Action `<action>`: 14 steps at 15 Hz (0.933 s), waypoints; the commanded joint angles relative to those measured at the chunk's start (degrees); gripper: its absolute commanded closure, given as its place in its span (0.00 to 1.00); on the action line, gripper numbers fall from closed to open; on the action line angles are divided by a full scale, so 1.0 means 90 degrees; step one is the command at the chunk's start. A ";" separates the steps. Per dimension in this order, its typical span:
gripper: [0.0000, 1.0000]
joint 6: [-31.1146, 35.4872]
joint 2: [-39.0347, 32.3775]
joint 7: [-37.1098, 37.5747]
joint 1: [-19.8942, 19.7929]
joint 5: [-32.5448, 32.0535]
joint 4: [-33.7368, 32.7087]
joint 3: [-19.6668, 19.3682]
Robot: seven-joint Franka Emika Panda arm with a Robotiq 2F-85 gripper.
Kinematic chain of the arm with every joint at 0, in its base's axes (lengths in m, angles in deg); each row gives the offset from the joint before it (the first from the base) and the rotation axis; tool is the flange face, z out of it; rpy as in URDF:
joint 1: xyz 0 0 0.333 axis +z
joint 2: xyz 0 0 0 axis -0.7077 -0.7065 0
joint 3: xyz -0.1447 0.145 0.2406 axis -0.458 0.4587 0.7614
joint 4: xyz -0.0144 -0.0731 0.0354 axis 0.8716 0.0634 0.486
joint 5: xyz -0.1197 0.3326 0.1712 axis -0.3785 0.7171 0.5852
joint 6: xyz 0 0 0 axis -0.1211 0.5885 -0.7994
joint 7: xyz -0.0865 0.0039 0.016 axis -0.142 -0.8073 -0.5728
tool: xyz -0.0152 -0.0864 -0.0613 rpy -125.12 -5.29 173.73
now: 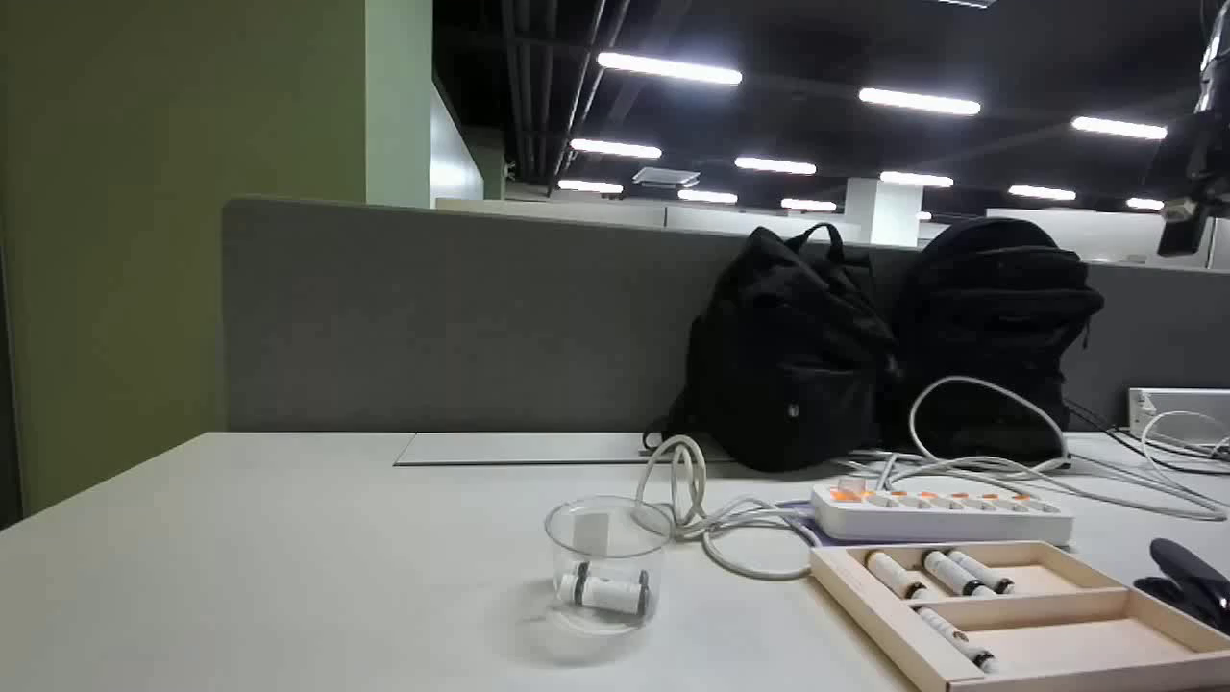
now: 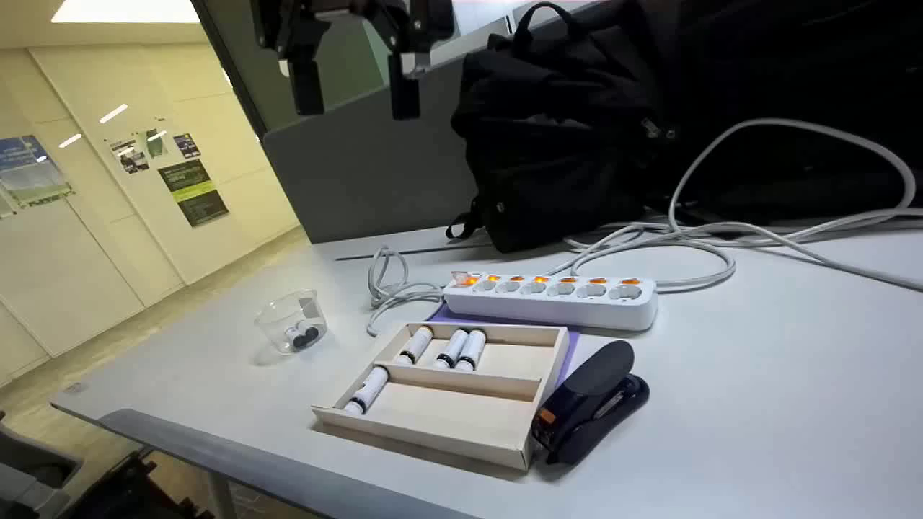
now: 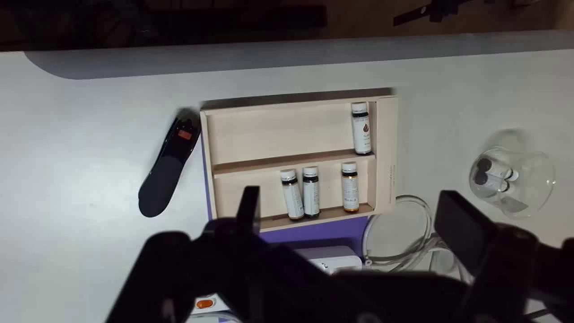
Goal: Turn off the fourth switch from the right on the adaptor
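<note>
Not done yet: in an exterior view we see the fourth switch from the right (image 2: 541,279) lit, so presumably on. The white power strip (image 2: 551,308) sits on the bench (image 2: 764,404), just beside the wooden tray (image 2: 461,417). Our fingers (image 2: 308,88) are wide and empty, well clear; approach and press remain.

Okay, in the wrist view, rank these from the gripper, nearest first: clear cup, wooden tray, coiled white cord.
1. Wooden tray, mid-view.
2. Coiled white cord, off the tray's lower right corner.
3. Clear cup, at the far right.
</note>
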 commanded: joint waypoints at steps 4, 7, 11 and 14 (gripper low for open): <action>0.00 -0.0019 -0.0036 -0.0071 -0.0192 0.0078 -0.0017 0.0178; 0.00 -0.0018 -0.0036 -0.0071 -0.0192 0.0078 -0.0017 0.0178; 0.00 0.0153 -0.0222 -0.0161 -0.0124 0.0157 -0.0112 0.0174; 0.00 0.1030 -0.0820 -0.0330 0.0082 0.0504 -0.0445 0.0294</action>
